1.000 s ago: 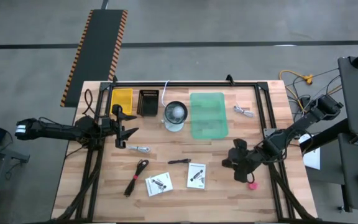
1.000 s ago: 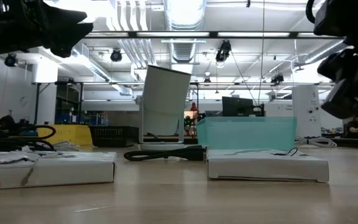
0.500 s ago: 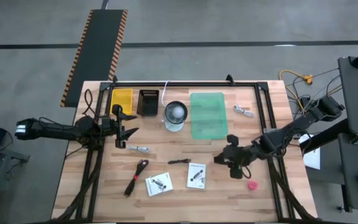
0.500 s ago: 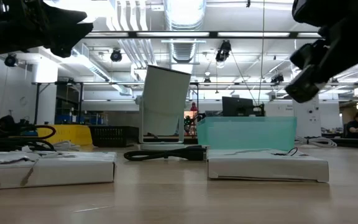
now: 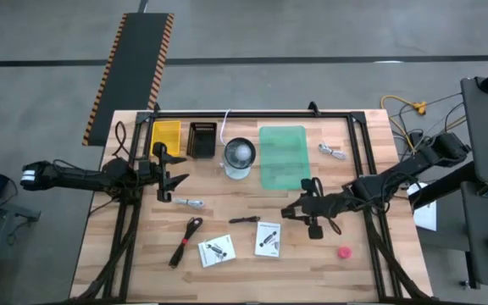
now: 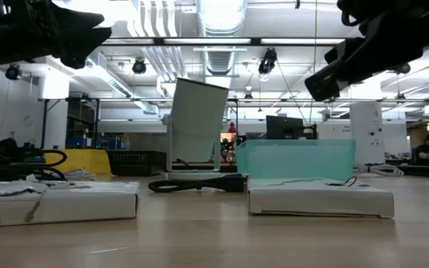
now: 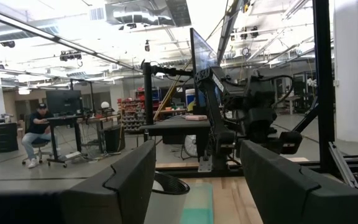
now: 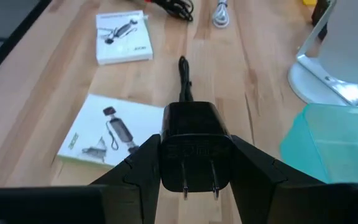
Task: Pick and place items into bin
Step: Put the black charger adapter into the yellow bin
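The right gripper [image 5: 299, 209] hung above the table, its fingers [image 8: 135, 163] closed on a black plug [image 8: 195, 146] with two prongs showing. The plug sat squarely between the pads, lifted clear of the wood. Just beyond the gripper, on the side toward the far edge, lay the green bin [image 5: 283, 157], its near rim close to the jaws but not yet under them. This looked like the carry step: the plug was picked and on its way, not yet over the bin.

Below and ahead of the gripper lay a white packet [image 5: 268, 239], with a second packet [image 5: 216, 251] farther off, a thin black tool [image 5: 244, 219] beyond the nearer packet, and a coiled cable [image 5: 186, 241] beyond. A red knob [image 5: 343, 252] lay behind the gripper, near the arm's side of the table. A silver piece [image 5: 332, 152] rested past the bin.

The next move, as I judged it, called for shifting the plug over the bin's open middle, lowering slightly, then spreading the fingers.

The left gripper [image 5: 166, 177] waited well apart across the table, fingers [image 7: 126, 180] spread and holding nothing
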`<state>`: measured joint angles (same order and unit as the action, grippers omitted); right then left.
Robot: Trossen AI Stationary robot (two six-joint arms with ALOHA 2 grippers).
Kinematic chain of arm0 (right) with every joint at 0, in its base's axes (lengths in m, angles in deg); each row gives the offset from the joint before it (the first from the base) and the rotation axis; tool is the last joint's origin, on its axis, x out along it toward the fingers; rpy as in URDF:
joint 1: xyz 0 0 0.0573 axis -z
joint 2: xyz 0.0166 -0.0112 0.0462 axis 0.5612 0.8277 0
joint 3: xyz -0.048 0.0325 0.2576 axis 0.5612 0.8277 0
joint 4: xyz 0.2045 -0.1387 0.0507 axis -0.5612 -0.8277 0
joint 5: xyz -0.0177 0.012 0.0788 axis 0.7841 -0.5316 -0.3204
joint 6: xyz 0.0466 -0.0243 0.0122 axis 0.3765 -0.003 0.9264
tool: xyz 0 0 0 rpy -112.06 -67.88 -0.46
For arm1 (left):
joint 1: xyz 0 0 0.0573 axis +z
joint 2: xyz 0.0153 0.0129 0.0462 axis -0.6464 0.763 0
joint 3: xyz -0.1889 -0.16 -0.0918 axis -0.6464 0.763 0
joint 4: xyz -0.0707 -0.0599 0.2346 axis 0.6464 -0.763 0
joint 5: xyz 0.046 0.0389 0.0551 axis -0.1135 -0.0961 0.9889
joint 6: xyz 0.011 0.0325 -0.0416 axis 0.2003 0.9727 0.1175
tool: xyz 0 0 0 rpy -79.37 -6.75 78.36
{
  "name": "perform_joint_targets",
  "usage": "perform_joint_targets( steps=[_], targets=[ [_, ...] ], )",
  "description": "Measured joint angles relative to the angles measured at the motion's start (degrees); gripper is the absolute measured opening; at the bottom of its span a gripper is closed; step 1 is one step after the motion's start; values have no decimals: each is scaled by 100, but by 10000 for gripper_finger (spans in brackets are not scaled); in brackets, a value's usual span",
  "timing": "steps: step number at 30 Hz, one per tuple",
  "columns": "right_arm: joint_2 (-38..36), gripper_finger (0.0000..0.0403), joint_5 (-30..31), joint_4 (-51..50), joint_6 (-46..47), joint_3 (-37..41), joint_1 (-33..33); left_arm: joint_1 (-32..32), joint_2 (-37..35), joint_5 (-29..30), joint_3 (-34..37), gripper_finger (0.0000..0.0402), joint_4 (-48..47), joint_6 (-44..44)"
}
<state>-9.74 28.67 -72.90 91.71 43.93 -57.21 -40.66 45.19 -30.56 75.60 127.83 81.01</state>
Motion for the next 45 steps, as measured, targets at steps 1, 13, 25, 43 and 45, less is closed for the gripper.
perform_joint_targets(
  steps=[1, 13, 25, 43, 45],
  targets=[
    [0, 139, 3, 157, -2, 81, 28, -1, 0, 0, 0, 219, 0, 1],
    [4, 139, -2, 2306, -1136, 901, 274, -1, 0, -1, 0, 219, 0, -1],
    [9, 139, 6, 3474, -2416, 1289, 317, -1, 0, 0, 0, 219, 0, 252],
    [293, 139, -11, 3492, -3045, 1206, 740, 0, 302, -1, 0, 219, 4, 440],
    [343, 139, -11, 3552, -3047, 1135, 882, -1, 375, -2, -2, 219, 49, 438]
  ],
)
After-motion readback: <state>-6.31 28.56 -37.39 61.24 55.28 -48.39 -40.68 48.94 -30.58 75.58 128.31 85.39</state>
